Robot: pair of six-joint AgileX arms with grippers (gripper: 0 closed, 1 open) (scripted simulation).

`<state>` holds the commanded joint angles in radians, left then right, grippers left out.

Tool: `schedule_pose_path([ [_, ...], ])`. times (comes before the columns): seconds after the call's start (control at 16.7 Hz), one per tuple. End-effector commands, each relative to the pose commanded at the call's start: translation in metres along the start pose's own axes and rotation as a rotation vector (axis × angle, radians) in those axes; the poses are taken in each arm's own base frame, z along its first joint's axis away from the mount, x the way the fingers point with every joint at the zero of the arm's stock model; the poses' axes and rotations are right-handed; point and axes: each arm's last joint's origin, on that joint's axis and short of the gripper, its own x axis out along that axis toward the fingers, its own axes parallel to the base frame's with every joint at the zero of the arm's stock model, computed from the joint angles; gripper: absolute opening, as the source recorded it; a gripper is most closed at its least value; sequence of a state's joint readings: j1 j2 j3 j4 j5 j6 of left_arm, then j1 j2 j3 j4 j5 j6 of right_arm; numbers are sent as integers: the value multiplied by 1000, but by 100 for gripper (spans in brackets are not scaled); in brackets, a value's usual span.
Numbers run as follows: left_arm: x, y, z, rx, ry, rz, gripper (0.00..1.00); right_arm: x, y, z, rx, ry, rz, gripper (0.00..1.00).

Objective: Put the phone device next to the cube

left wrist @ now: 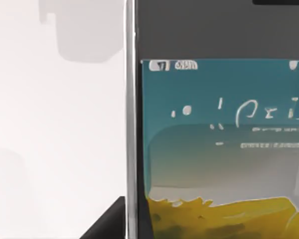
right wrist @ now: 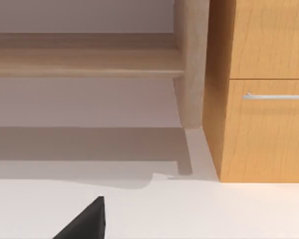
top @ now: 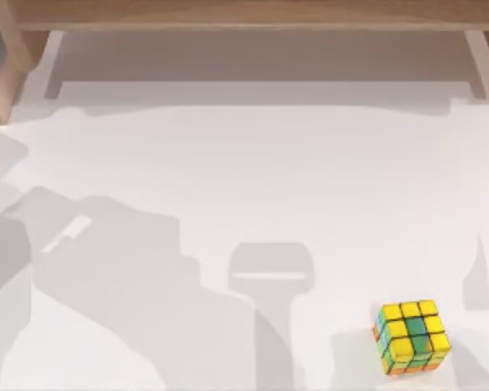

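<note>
My left wrist view is close up on the phone device (left wrist: pixel 219 144): a silvery edge, a dark bezel, and a screen that is teal above and yellow below. It lies over the white table (left wrist: pixel 55 149), and a dark corner of my left gripper shows at its edge; whether that gripper grips the phone, I cannot tell. From above, the cube (top: pixel 411 336) sits on the table (top: pixel 253 171) near its front right corner, mostly yellow on top with some green tiles. Well behind the cube runs a wooden shelf (top: pixel 253 15). My right wrist view shows a wooden cabinet (right wrist: pixel 259 89) with a drawer handle (right wrist: pixel 276 96), plus a dark tip of my right gripper; its opening I cannot tell.
</note>
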<state>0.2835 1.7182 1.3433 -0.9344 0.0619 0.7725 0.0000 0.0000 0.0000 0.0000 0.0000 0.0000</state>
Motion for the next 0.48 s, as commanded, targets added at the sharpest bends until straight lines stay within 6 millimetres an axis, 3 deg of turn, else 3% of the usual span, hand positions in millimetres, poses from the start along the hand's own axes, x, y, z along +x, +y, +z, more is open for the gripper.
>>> schedule_pose_path([
  [0.24, 2, -87, 75, -172, 9, -121, 0, 0, 0, 0, 0, 0, 0, 100],
  [0.48, 3, -199, 115, -330, 102, -196, 0, 0, 0, 0, 0, 0, 0, 100],
])
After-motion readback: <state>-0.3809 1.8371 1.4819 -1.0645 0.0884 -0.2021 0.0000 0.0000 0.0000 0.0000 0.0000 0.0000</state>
